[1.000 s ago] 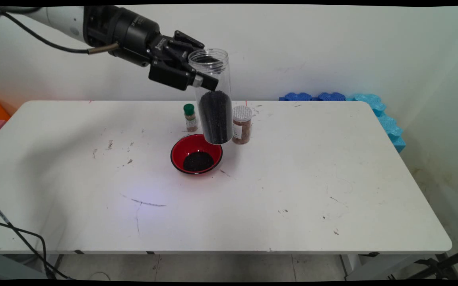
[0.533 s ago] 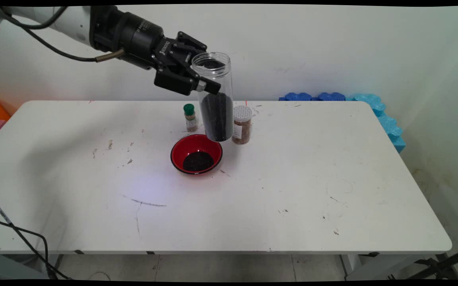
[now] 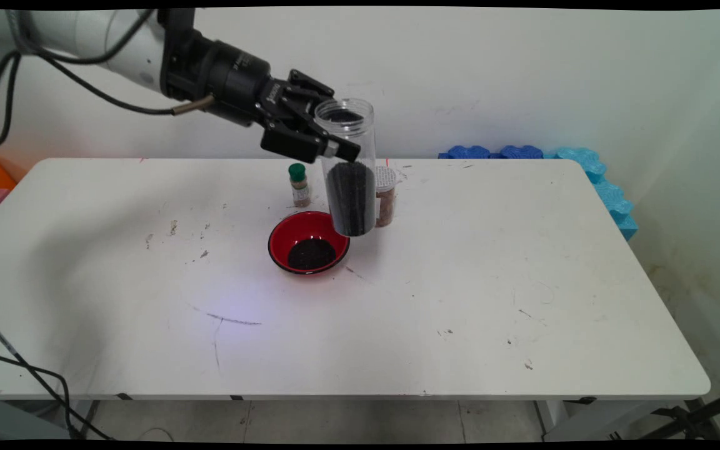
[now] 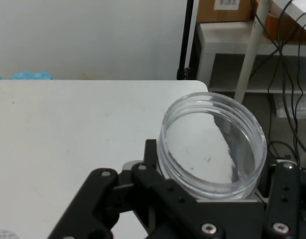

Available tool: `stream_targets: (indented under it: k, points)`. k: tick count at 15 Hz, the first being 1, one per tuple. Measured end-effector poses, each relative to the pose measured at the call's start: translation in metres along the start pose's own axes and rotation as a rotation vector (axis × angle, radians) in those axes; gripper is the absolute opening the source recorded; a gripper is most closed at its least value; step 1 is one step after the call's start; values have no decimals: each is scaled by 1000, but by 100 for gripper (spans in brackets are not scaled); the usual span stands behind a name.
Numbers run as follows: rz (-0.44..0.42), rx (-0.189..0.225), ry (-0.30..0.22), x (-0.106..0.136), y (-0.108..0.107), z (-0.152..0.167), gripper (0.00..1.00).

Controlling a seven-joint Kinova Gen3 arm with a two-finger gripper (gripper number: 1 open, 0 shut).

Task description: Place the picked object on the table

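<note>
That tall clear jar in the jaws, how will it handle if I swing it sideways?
The clear jar is gripped near its open rim with dark grains filling its lower half, so it is probably bottom-heavy and may pivot. Smooth walls look slippery. With no lid, tilting would likely spill grains.

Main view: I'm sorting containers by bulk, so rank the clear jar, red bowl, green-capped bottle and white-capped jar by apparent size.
1. clear jar, held in the gripper
2. red bowl
3. white-capped jar, partly hidden behind the clear jar, so unsure
4. green-capped bottle
</note>
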Motion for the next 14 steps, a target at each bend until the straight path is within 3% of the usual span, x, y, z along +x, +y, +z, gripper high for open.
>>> stream_targets:
  k: [14]
  points:
    - [-74, 19, -31, -84, 30, 55, 0]
